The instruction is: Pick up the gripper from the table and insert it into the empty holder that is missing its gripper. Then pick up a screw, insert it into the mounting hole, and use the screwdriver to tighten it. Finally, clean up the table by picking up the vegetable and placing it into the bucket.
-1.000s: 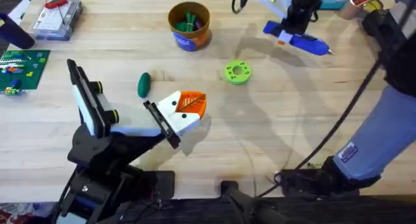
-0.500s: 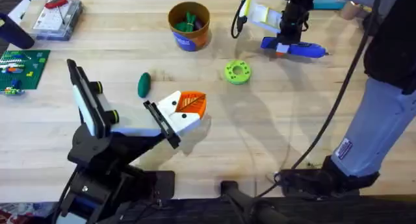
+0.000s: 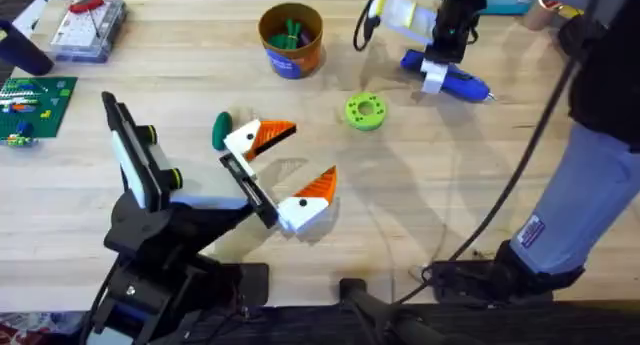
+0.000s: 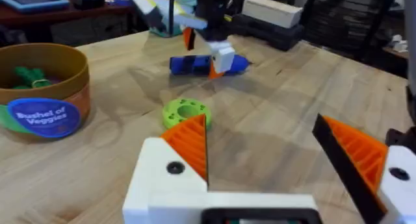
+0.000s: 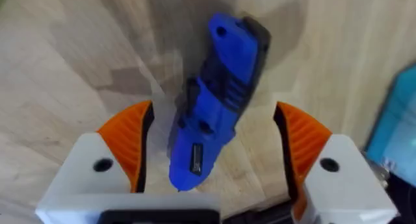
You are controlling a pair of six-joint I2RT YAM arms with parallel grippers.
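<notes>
My left gripper (image 3: 288, 171) stands open over the table's middle, nothing between its orange-padded fingers (image 4: 188, 145). The dark green vegetable (image 3: 221, 131) lies just left of it on the wood. Left of that, the black bar is part of my left arm's white-and-black wrist. The orange-brown bucket (image 3: 291, 37) (image 4: 43, 73) stands at the back with green pieces inside. At the back right my right gripper (image 3: 436, 69) (image 5: 214, 143) is open and straddles the blue screwdriver (image 3: 452, 78) (image 5: 220, 94) (image 4: 195, 63), which lies on the table. The loose gripper and the screw are out of view.
A lime-green disc with holes (image 3: 365, 111) (image 4: 187, 112) lies between the bucket and the screwdriver. A clear parts box (image 3: 88, 25) and a green circuit board (image 3: 35, 103) sit at the far left. A black cable (image 3: 500, 205) hangs over the right side.
My left gripper has opened, its fingers spread wide apart. The right gripper has come down over the screwdriver, which has swung slightly on the table.
</notes>
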